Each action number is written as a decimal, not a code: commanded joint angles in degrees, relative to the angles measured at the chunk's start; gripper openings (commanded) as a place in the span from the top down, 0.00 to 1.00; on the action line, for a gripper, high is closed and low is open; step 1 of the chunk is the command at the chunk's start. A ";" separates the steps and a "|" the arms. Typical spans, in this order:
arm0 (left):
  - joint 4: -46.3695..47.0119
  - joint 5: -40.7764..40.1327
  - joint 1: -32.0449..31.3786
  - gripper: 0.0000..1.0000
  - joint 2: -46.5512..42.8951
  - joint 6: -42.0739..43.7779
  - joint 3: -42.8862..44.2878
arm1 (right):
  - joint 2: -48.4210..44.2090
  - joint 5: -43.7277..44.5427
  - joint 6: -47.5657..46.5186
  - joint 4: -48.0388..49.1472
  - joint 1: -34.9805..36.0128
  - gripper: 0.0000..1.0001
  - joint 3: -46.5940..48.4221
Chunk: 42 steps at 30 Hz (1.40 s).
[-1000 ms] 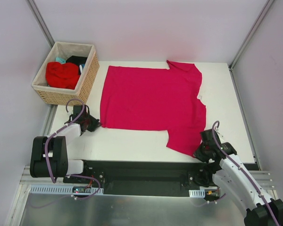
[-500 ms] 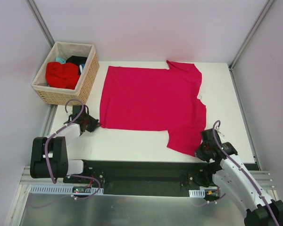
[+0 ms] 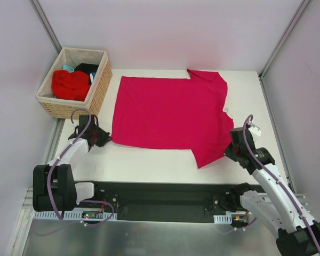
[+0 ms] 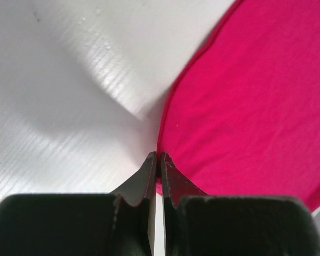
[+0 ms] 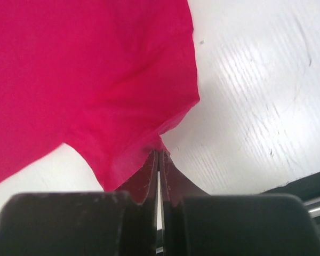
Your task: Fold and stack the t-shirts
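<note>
Wicker basket (image 3: 98, 90) far left holds red, black and teal tees (image 3: 70, 84). Next, left gripper (image 3: 101, 137) is pinched tight on the near-left hem corner of the crimson-pink t-shirt (image 3: 168, 112). Shirt lies flat mid-table, long axis left-right, hem left, neck label (image 3: 225, 110) right. Then right gripper (image 3: 228, 152), newly clamped on the near sleeve, has lifted it since a second ago. Both ends held, so the fold is likely starting.

The crimson-pink t-shirt (image 3: 168, 112) covers the middle of the white table (image 3: 149, 162), leaving bare strips open along the near edge and the right side, while the wicker basket (image 3: 100, 92) blocks the far-left corner against the wall (image 3: 16, 80).
</note>
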 commanded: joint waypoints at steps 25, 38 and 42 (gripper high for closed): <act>-6.12 -1.38 0.35 1.00 8.99 1.04 25.53 | 17.72 12.40 -7.83 11.99 -6.86 0.99 22.92; -6.03 -0.76 0.44 1.00 21.12 1.04 36.52 | 29.05 10.03 -8.00 14.90 -9.77 0.99 31.62; -6.03 -0.76 0.36 1.00 23.93 0.86 38.88 | 32.83 9.59 -8.27 16.39 -10.21 0.99 34.61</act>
